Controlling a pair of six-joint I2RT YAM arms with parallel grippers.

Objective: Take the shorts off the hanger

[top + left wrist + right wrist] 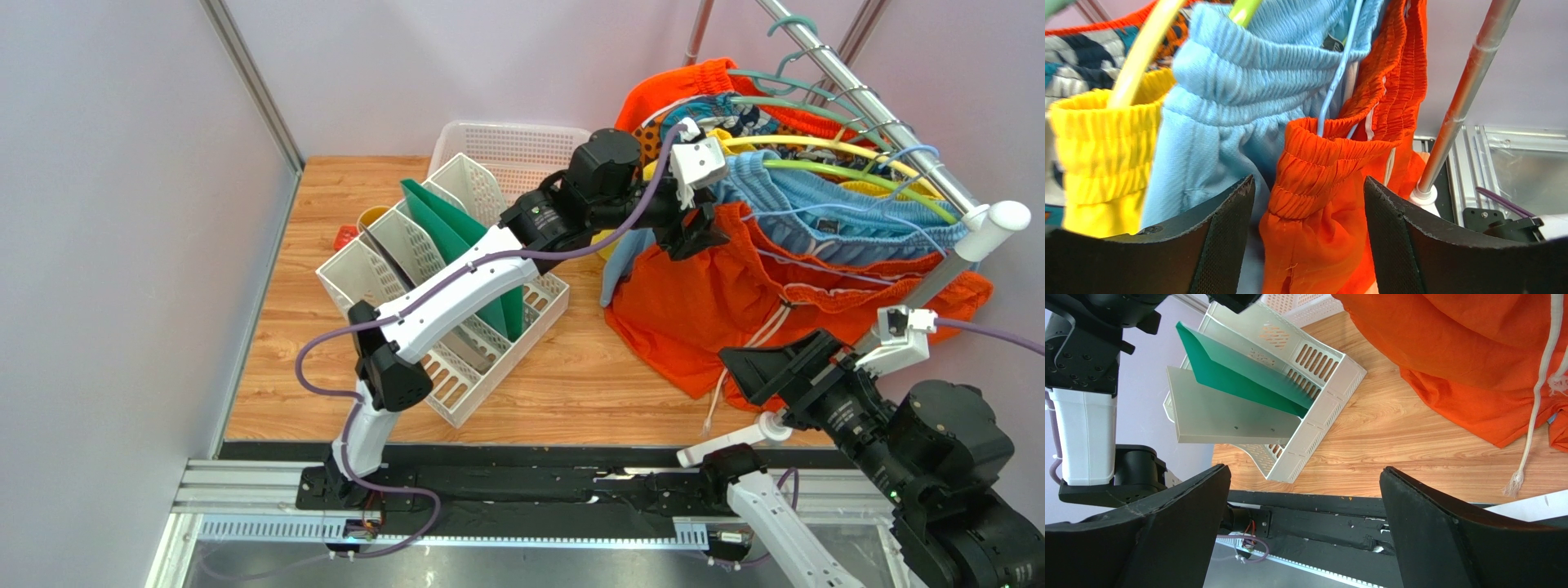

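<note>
The left gripper (pixel 1309 180) is spread around the orange shorts (pixel 1321 245); the right gripper (pixel 1306 470), near them, is spread wide

place: robot test lab | signs: plain partition walls (pixel 123 184), aluminium rail (pixel 233 493) at table edge, wooden tabletop (pixel 589 368)

Beside the orange shorts (pixel 724 300) you have bare tabletop (pixel 583 361) to pass through; beyond it the white file rack (pixel 352 270) blocks you, and above the shorts crowded hangers (pixel 840 150) close the way.
</note>
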